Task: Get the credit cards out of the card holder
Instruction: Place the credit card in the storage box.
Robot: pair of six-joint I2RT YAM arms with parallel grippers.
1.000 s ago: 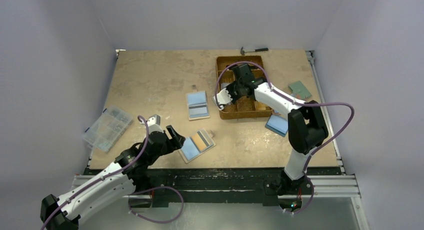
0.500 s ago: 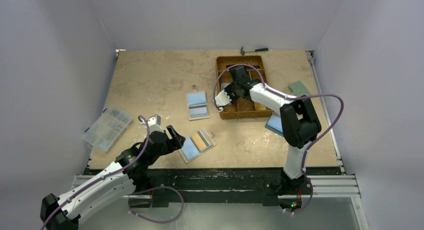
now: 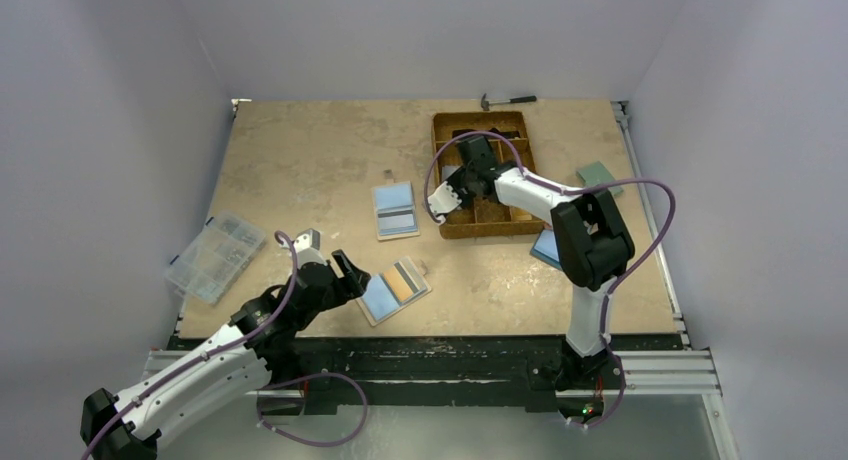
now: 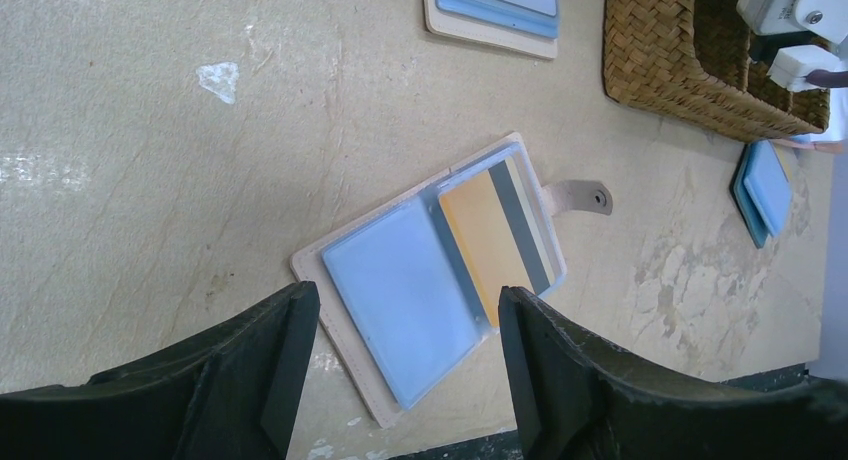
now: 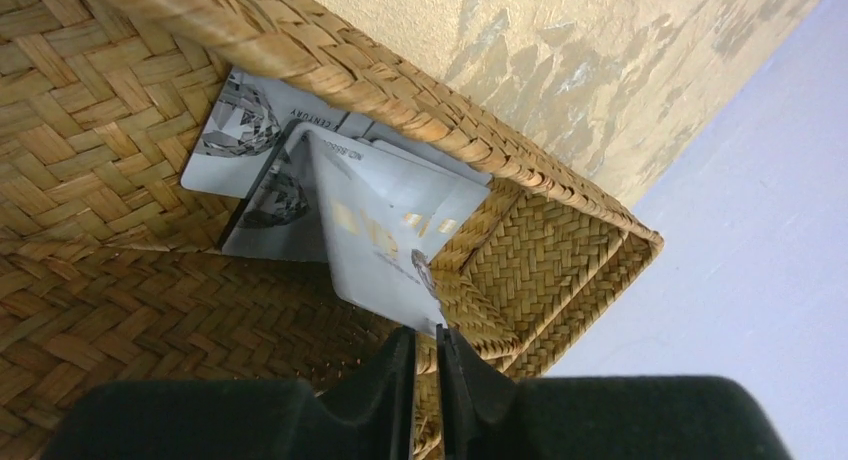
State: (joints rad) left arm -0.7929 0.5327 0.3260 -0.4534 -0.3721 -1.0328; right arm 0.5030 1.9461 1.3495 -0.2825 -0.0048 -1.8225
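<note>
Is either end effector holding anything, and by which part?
Left end effector: open, empty. Right end effector: grey credit card, its corner between the barely parted fingertips; grip cannot be told.

Scuffed tan desk [image 3: 320, 160]. On it: an open card holder [image 3: 397, 290] near the front, a second holder [image 3: 396, 210] mid-desk, a woven tray [image 3: 490, 232], a blue wallet [image 3: 547, 248] beside it, a green pad [image 3: 598, 177] on the right, a clear organiser box [image 3: 214, 256] on the left, and a hammer [image 3: 507, 100] at the back.
</note>
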